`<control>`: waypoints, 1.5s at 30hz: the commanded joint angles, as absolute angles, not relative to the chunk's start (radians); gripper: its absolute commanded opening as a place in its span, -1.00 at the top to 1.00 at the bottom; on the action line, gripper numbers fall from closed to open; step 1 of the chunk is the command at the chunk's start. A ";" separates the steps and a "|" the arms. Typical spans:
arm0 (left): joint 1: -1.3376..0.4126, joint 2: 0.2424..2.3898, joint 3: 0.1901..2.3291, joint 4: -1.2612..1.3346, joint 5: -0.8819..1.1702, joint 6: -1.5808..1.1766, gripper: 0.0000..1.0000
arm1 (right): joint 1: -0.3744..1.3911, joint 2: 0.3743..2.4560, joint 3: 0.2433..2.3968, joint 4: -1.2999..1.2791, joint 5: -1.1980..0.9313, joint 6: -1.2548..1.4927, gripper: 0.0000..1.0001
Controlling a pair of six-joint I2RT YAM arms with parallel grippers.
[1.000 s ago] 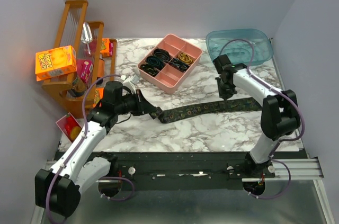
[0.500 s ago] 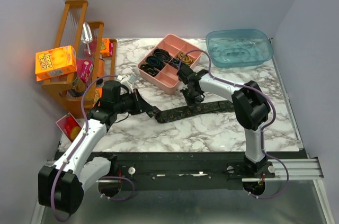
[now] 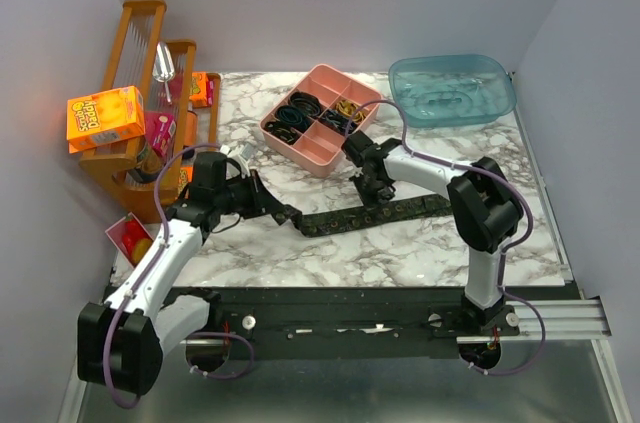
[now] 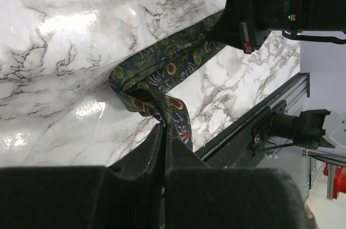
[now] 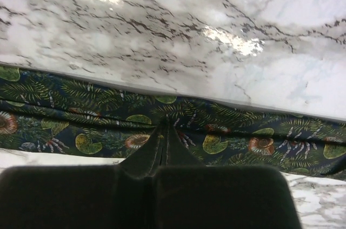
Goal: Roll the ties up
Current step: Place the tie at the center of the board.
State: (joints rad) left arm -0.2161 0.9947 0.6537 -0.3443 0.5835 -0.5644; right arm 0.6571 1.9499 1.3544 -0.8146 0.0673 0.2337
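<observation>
Change: right end effector [image 3: 378, 195] swept in from far right of the pink tray [image 3: 318, 165] to just in front of it, jaws closed, tip on the tie [image 3: 400, 208] | left end effector [image 3: 272, 205] pinched the tie's end, front-left of the tray | tie still stretched out, roll barely begun.

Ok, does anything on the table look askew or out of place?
Only the tie: its left end is bunched and folded over where the left fingers pinch it, while the rest lies stretched out on the table. Nothing looks spilled or damaged.
</observation>
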 commanded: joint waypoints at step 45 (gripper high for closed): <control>-0.158 1.193 1.020 -0.683 0.259 -0.376 -0.77 | 0.922 1.933 1.430 -0.643 -0.006 -0.172 -0.99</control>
